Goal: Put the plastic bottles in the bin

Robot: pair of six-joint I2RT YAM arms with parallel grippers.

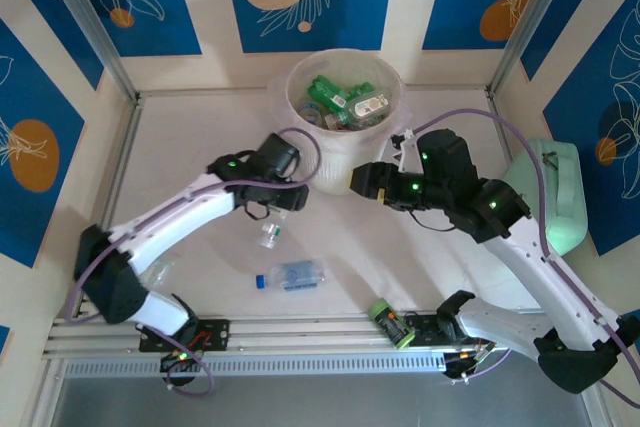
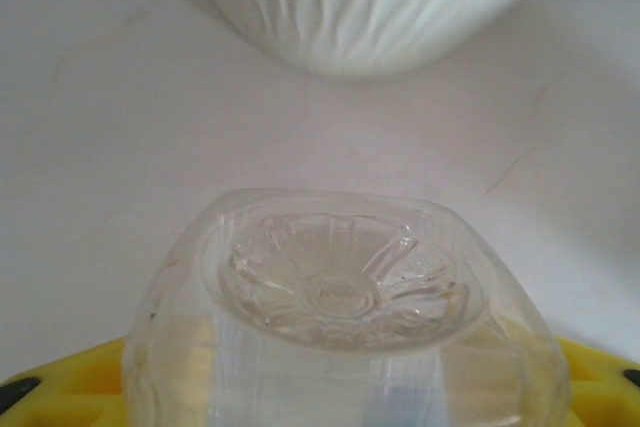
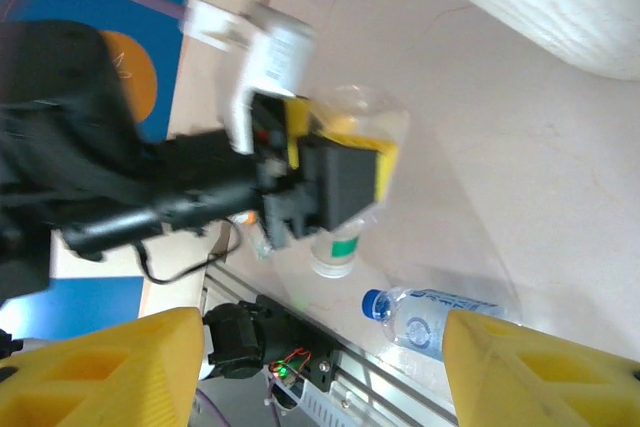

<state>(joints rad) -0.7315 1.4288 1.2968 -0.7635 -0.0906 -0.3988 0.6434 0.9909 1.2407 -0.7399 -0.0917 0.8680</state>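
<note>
Inventory of the table, seen from my bases.
- Bin: far centre, with several bottles inside it.
- My left gripper: just near-left of the bin, fingers closed round an upended bottle, cap toward the table.
- My right gripper: near-right of the bin, beside its wall, fingers apart.
- Flat bottle: lying on the table, nearer than the upended bottle, between my arms.
- Rail bottle: on the near rail, right of the flat bottle.
- Case: at the right edge.

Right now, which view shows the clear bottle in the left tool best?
Right wrist: the clear bottle shows side-on, body to neck, in the left tool. Left wrist gives its base close up; the top view shows it small under the tool.
</note>
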